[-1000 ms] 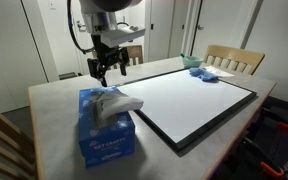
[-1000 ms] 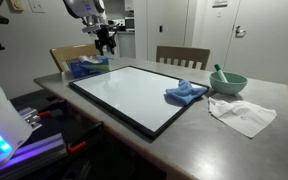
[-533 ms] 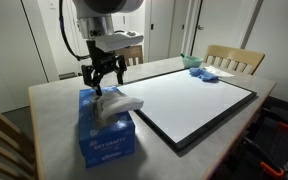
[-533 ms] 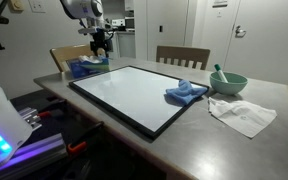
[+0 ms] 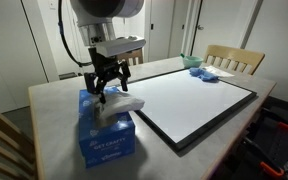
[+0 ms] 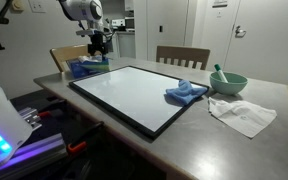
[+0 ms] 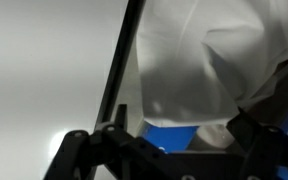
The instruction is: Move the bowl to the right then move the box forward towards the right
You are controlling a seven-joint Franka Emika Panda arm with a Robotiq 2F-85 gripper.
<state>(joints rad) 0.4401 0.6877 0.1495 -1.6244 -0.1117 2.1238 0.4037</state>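
The blue tissue box (image 5: pixel 106 135) (image 6: pixel 84 68) stands at one end of the table, with white tissue (image 5: pixel 120 103) sticking out of its top. My gripper (image 5: pixel 103 88) (image 6: pixel 96 56) hangs open right over the box, fingers pointing down around the tissue. In the wrist view the white tissue (image 7: pixel 199 60) fills the upper right and a blue patch of the box (image 7: pixel 174 135) shows between the dark fingers (image 7: pixel 92 145) of my gripper (image 7: pixel 179 140). Nothing is held. The teal-green bowl (image 6: pixel 229 82) (image 5: pixel 189 62) sits at the table's opposite end.
A large black-framed white board (image 5: pixel 199 100) (image 6: pixel 134 95) covers the table's middle, close beside the box. A blue cloth wad (image 6: pixel 186 93) lies on its corner and a white cloth (image 6: pixel 242 114) lies by the bowl. Wooden chairs (image 6: pixel 182 56) stand around the table.
The gripper has moved from behind the box to above it and come down toward the tissue, staying open. The box and bowl have not moved.
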